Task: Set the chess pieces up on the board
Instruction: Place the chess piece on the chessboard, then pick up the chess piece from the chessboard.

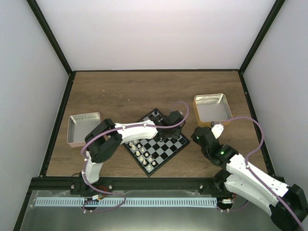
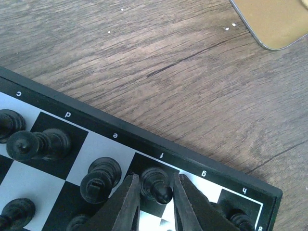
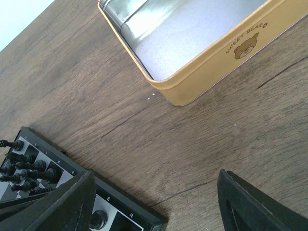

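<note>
The board lies turned like a diamond at the table's middle. White chess pieces stand in rows at its near left side. Black chess pieces stand along its far edge, by the letters on the rim. One black piece stands upright on the d square. My left gripper straddles an upright black piece on the f square, jaws slightly open, fingers close to its base. My right gripper hangs wide open and empty over bare wood beside the board's corner.
An empty metal tin with a tan rim sits at the back right, just ahead of the right gripper. A second metal tray with a pink rim stands at the left. Dark frame rails border the table.
</note>
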`<state>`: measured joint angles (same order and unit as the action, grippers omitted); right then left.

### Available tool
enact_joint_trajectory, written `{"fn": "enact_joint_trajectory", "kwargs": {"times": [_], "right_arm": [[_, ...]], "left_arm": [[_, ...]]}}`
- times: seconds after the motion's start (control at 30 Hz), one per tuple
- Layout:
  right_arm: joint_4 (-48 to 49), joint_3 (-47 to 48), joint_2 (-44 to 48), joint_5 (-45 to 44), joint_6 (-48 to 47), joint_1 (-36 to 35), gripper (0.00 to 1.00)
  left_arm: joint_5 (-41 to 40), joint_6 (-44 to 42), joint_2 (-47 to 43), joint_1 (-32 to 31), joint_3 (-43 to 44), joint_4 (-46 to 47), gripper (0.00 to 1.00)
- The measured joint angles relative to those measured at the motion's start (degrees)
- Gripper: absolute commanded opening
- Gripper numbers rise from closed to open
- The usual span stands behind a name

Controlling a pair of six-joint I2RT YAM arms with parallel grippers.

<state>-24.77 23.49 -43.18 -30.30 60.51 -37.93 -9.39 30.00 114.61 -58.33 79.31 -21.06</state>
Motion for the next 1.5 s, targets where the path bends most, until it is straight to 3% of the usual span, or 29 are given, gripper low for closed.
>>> {"fn": "enact_joint_trajectory", "kwargs": {"times": [0.4,0.77,0.93,1.2,1.5], "right_arm": [[1.0,0.0,0.3,2.6,-2.8,0.0,0.71],[3.2,8.5,-8.5,16.0,-12.6,-0.2,0.65],[4.7,13.2,-15.6,19.1,-14.4,-5.8,0.61],[2.9,22.3,-29.2,20.9,-14.4,-16.3,0.45],[1.3,23.3,-39.4,28.0,-14.4,-22.9,0.41]], "left_arm": [[-0.3,0.1,-5.1,-0.5,0.2,-1.7,0.31],[-16.8,-1.2,-26.8,-0.5,-12.0,0.0,0.42],[-24.4,-3.0,-38.7,-0.4,-19.6,1.9,0.48],[-32.8,-4.3,-55.4,0.0,-27.5,2.4,0.52],[-34.5,-3.1,-62.0,0.3,-33.8,2.7,0.52]]}}
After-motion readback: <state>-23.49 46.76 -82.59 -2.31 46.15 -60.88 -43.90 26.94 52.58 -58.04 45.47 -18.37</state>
